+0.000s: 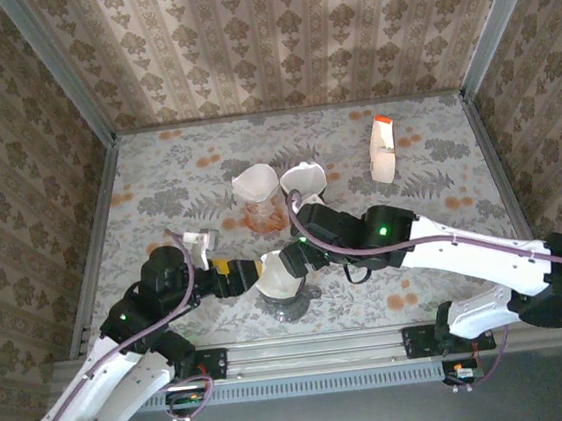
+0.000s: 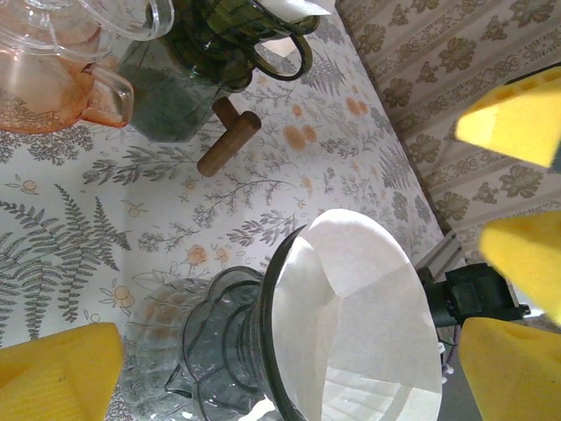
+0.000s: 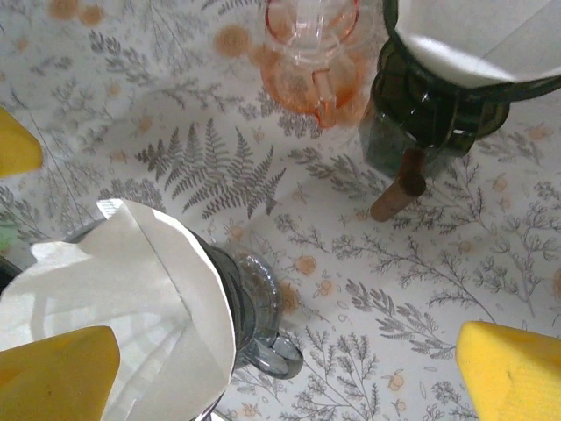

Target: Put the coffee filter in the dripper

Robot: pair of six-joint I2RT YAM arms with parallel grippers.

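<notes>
Filter [image 2: 359, 307]: white paper cone, sitting open in the smoky glass dripper [image 2: 219, 351] at lower centre of the top view, near the counter's [image 1: 158, 183] front edge. The rim stands above the glass, with one flap folded inward. The cone looks slightly askew, and I cannot tell if it is fully seated.

Left gripper [image 2: 289, 377]: yellow fingers spread wide, one at each lower corner of its wrist view with the dripper between them, holding nothing.

Right gripper [image 3: 280, 373]: also spread. Its left finger lies over the filter's paper at the lower left of its view and the other is well apart over bare counter. Whether the finger touches the paper is unclear.

Handling, my judgement:
- The paper is very light, thin and limp. It creases or collapses under a firm pinch and shifts at a nudge.
- Best hold is a gentle pinch on the free upper rim or the folded seam, where it is stiffest.
- Press down along the inner wall, not the tip.
- The glass dripper is rigid, smooth and breakable and may tip if pushed sideways, so steady it low on the body.

Nearby: a pink dripper [image 3: 311, 61] and a dark dripper [image 3: 438, 114] stand just behind, each with its own filter.
</notes>
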